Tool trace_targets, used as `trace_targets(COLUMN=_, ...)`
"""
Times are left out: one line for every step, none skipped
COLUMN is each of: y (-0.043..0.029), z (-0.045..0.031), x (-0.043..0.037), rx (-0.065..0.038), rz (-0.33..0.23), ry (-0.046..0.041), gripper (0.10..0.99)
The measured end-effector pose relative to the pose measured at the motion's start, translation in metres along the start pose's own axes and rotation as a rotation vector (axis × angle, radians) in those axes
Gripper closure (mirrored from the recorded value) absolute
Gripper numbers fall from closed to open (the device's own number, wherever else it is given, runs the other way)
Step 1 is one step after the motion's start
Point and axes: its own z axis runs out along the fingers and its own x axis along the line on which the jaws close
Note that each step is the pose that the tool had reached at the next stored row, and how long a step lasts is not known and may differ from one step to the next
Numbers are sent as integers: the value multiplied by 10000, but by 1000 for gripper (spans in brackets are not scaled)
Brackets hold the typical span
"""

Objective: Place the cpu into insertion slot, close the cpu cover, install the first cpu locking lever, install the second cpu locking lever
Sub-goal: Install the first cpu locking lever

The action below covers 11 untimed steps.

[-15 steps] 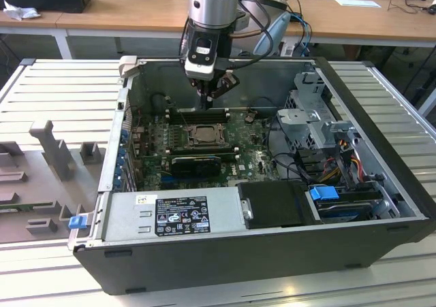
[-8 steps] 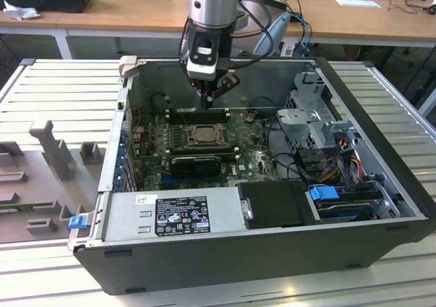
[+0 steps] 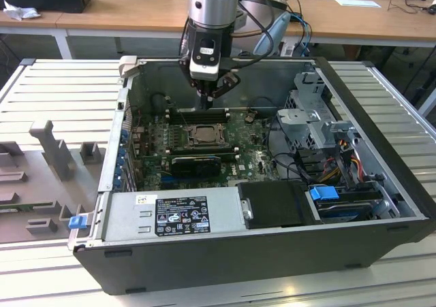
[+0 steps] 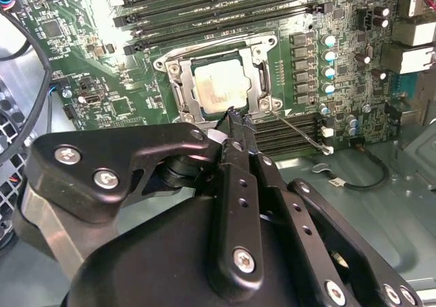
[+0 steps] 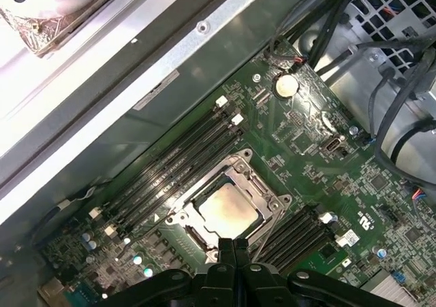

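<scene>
Counted: one case (image 3: 272, 256), one power unit (image 3: 170, 215), two blue clips (image 3: 77, 220), one long black card (image 3: 196, 163), one gripper (image 3: 207, 104). On the board: one socket (image 4: 262, 82), one cover (image 4: 204, 57), one cpu (image 5: 228, 212), one coin cell (image 5: 286, 84), two thin lever rods (image 4: 300, 130). Memory slots (image 5: 180, 160): two banks; the slots in each sit too close together for a sure count.
</scene>
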Motion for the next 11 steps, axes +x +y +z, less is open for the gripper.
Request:
trace_targets(y=0, z=0, x=0, rx=0, rz=-82, ry=0, gripper=980)
trace_targets(y=0, z=0, x=0, rx=1, rz=-117, ry=0, gripper=980)
trace_targets(y=0, z=0, x=0, rx=2, rz=-181, ry=0, gripper=980)
trace_targets(y=0, z=0, x=0, rx=2, rz=-224, ry=0, gripper=980)
trace_targets(y=0, z=0, x=0, rx=2, rz=-258, ry=0, gripper=980)
trace_targets(y=0, z=0, x=0, rx=3, rz=-327, ry=0, gripper=980)
trace_targets(y=0, z=0, x=0, rx=3, rz=-380, ry=-1, gripper=980)
trace_targets(y=0, z=0, x=0, rx=5, rz=-475, ry=-1, gripper=980)
trace_targets(y=0, z=0, x=0, rx=6, rz=-613, ry=-1, gripper=980)
trace_targets(y=0, z=0, x=0, rx=8, rz=-851, ry=-1, gripper=980)
trace_targets(y=0, z=0, x=0, rx=10, rz=-1091, ry=-1, gripper=980)
